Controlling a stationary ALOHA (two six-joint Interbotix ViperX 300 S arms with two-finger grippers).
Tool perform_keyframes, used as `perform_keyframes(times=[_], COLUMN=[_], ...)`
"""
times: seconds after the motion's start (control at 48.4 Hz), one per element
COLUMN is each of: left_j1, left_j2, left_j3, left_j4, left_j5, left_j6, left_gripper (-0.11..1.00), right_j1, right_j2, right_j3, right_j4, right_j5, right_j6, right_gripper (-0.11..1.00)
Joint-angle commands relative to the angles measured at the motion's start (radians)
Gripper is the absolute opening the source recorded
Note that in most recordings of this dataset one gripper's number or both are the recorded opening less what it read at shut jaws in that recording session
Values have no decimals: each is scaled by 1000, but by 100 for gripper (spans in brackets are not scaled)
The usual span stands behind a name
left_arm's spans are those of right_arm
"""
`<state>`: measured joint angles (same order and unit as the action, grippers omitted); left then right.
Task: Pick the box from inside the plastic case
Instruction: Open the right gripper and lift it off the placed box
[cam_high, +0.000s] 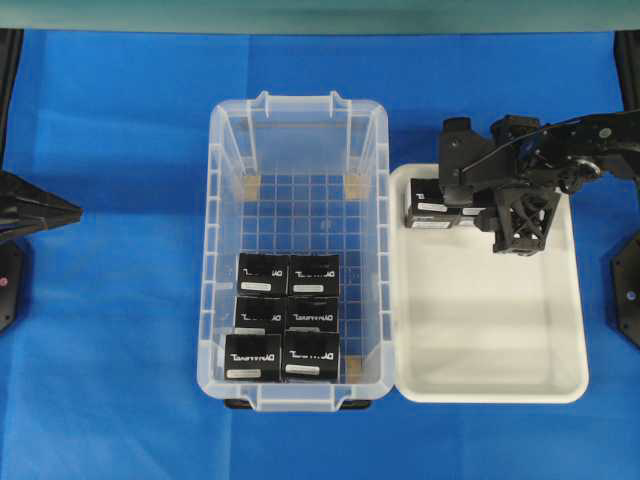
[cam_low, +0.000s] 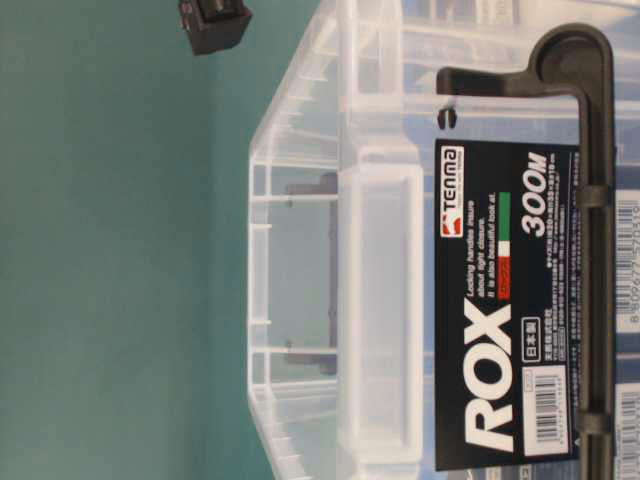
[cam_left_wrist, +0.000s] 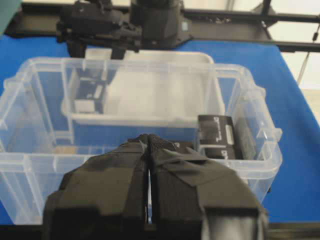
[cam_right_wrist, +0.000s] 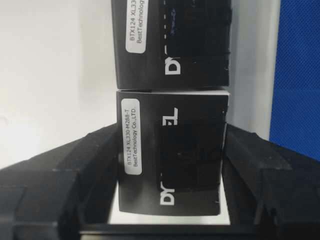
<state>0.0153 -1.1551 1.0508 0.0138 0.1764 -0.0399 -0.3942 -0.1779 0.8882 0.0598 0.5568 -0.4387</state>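
Where viewed from overhead, finds the box (cam_right_wrist: 172, 160) in the white tray's (cam_high: 490, 390) 11 o'clock corner, bracketed by the right gripper (cam_right_wrist: 172, 145); cannot tell whether pinched or freed. Notes left gripper (cam_left_wrist: 149, 142) pressed together. Counts six boxes (cam_high: 288, 315) at plastic case's (cam_high: 215, 250) 6 o'clock end.

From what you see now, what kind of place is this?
Probably a robotics lab bench for pick-and-place practice: a blue cloth covers the table, a clear plastic case holds identical black boxes, and a white tray sits beside it.
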Motion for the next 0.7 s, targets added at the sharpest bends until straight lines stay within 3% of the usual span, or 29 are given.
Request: perform_keyframes(times=[0.0,0.083,0.145,0.414,0.683], left_j1=[2,2,2,2,2], left_j2=[11,11,9,9,12], left_j3=[-26,-26,-26,-26,-25], left_j4=[2,2,2,2,2], left_j5=[-5,-5,-5,-5,-5], left_j6=[-2,-2,-2,0,0], left_gripper=[-2,-2,-2,-2,-2], right_j1=[0,3,5,5,3], right_j2=[3,3,3,-29,-195], right_j3=[-8,-9,-12,-57,-153], right_j4=[3,3,3,-2,0], right_j5=[-2,-5,-3,26,158], right_j6=[2,2,2,5,8], right_gripper=[70,89,97,96,96])
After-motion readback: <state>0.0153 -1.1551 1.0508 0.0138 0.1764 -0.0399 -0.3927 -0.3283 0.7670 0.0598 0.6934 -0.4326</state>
